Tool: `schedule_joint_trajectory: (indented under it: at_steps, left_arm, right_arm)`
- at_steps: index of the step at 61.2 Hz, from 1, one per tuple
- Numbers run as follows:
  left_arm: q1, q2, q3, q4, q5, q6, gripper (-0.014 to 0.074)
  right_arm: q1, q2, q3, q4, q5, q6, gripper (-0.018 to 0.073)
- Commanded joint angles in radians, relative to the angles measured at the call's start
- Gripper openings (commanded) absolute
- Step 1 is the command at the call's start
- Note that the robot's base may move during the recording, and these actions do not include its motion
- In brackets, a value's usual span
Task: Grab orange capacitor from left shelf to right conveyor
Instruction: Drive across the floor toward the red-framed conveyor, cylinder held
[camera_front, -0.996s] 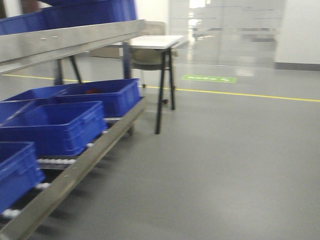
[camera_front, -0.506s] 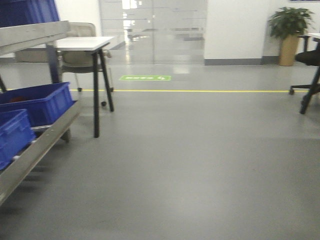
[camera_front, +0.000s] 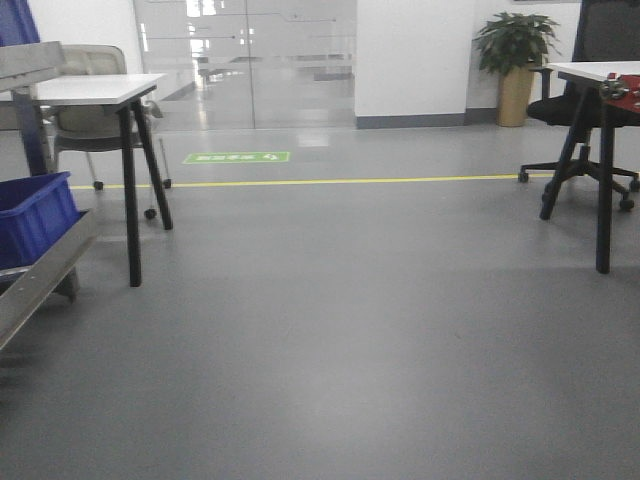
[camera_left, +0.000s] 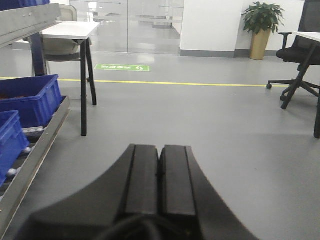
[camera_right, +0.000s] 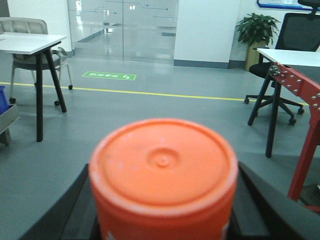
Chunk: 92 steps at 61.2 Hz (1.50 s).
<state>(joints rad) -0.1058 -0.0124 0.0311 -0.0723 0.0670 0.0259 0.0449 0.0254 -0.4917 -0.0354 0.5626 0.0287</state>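
One item carried: orange capacitor (camera_right: 162, 167), flat top toward the lens, blurred by closeness.
Right gripper (camera_right: 162, 200): dark fingers on either side of the orange capacitor, pinching it.
Capacitor position: held above grey floor, off the shelf, short of the conveyor.
Left gripper (camera_left: 159, 150): black fingers pressed flat together, nothing between them, pointing out over the floor.
Left shelf (camera_left: 30, 19): at the far left edge, steel rails, blue bins (camera_left: 31, 100) on the lower level.
Right conveyor (camera_right: 300, 87): red bolted frame at the right edge, ahead of the capacitor; the belt is probably the dark strip behind the frame, hard to tell.
Surroundings: white table (camera_front: 90, 88) beside the shelf, potted plant (camera_front: 515, 40) by the far wall, yellow floor line (camera_front: 330, 181).
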Motion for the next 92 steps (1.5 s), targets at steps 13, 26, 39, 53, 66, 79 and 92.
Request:
schedule_joint_trajectory:
  at_steps: [13,26,39,53,66,79,92]
  left_arm:
    - [-0.008,-0.011,-0.005,-0.002,-0.086,-0.001,-0.0127]
    - [-0.008,-0.011,-0.005,-0.002,-0.086,-0.001,-0.0127]
    - [-0.008,-0.011,-0.005,-0.002,-0.086,-0.001,-0.0127]
    - [-0.008,-0.011,-0.005,-0.002,-0.086,-0.001,-0.0127]
    - [-0.008,-0.011,-0.005,-0.002,-0.086,-0.001,-0.0127]
    - [-0.008,-0.011,-0.005,-0.002,-0.086,-0.001,-0.0127]
    - [-0.008,-0.011,-0.005,-0.002,-0.086,-0.001,-0.0127]
  right_arm:
    - [-0.007,0.017,-0.032,-0.003,-0.090,-0.003,0.0050]
    - [-0.007,0.017,-0.032,-0.003,-0.090,-0.003,0.0050]
    - [-0.007,0.017,-0.032,-0.003,-0.090,-0.003,0.0050]
    - [-0.007,0.017,-0.032,-0.003,-0.090,-0.003,0.0050]
    - [-0.007,0.017,-0.032,-0.003,-0.090,-0.003,0.0050]
    - [-0.007,0.017,-0.032,-0.003,-0.090,-0.003,0.0050]
    - [-0.007,0.017,-0.031,-0.003,-0.090,-0.003,0.0050]
